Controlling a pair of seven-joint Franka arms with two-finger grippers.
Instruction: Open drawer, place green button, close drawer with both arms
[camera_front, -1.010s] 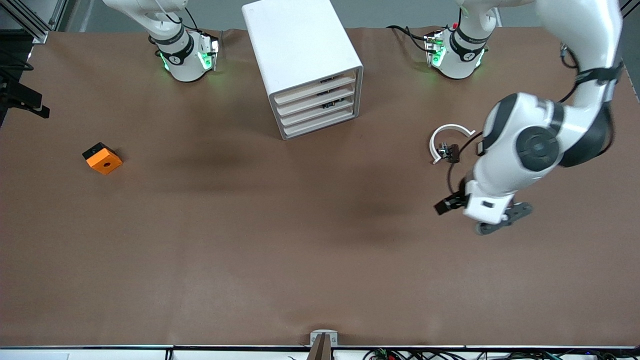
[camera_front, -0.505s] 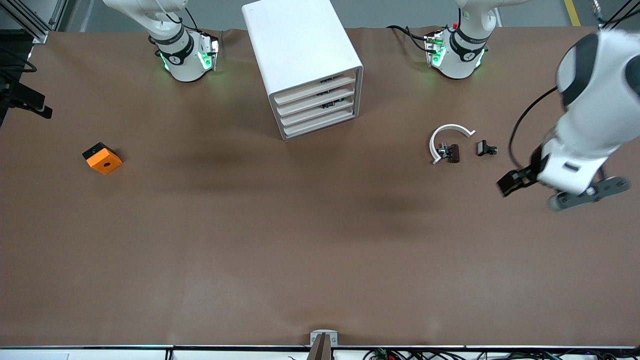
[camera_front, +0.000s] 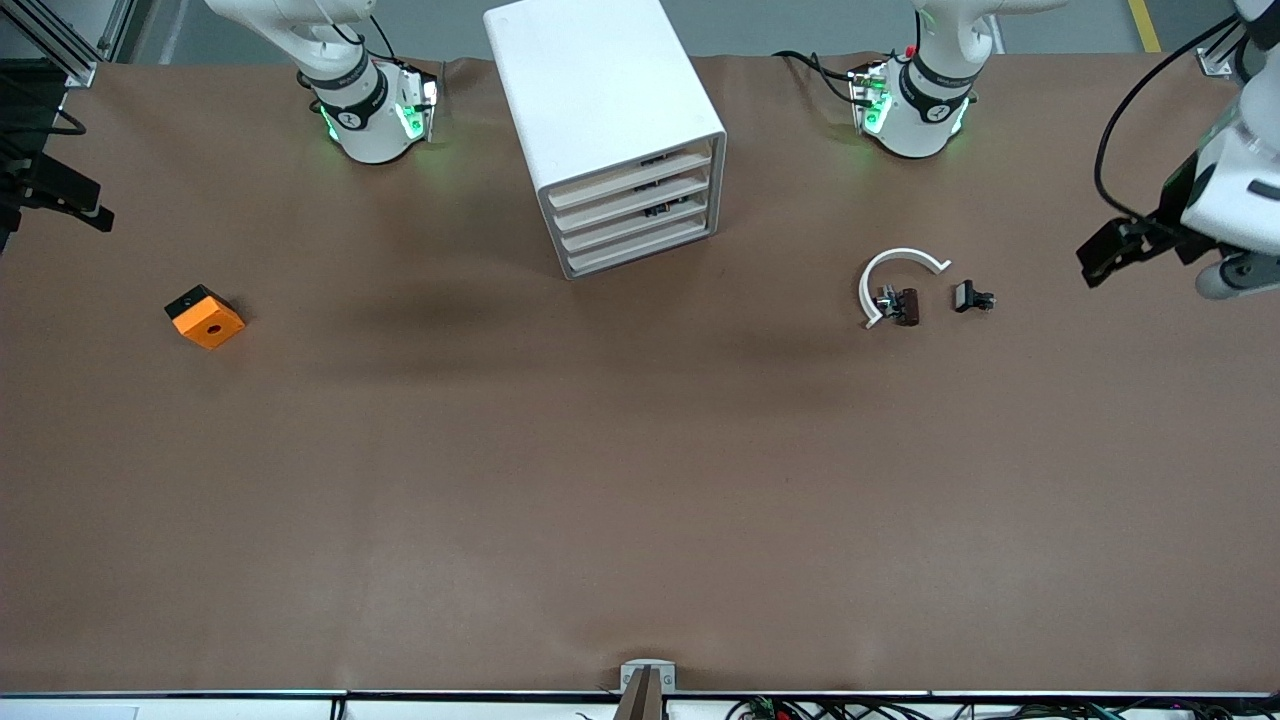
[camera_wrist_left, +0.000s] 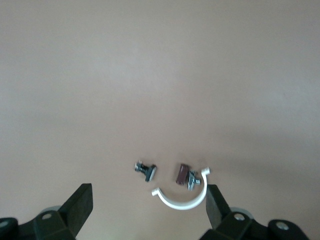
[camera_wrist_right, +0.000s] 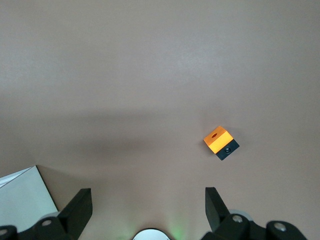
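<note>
The white cabinet (camera_front: 590, 80) stands between the two arm bases, and all of its cream-fronted drawers (camera_front: 632, 211) are shut. No green-capped button shows. A small dark brown part with a metal end (camera_front: 900, 304) (camera_wrist_left: 184, 175) lies inside a white curved piece (camera_front: 893, 268); I cannot tell whether it is the button. My left gripper (camera_wrist_left: 147, 212) hangs open and empty, high over these parts, and the left arm's hand (camera_front: 1215, 215) is at that arm's end of the table. My right gripper (camera_wrist_right: 147, 212) is open and empty, high above its own base (camera_wrist_right: 150, 235), and shows at the left edge of the front view.
A small black clip-like part (camera_front: 972, 297) (camera_wrist_left: 146, 170) lies beside the curved piece (camera_wrist_left: 182, 200). An orange square block (camera_front: 204, 317) (camera_wrist_right: 220, 142) sits toward the right arm's end. A corner of the cabinet (camera_wrist_right: 20, 200) shows in the right wrist view.
The left arm has swung away from over the small parts toward its end of the table, uncovering the black clip. The parts, the cabinet and the block have not moved.
</note>
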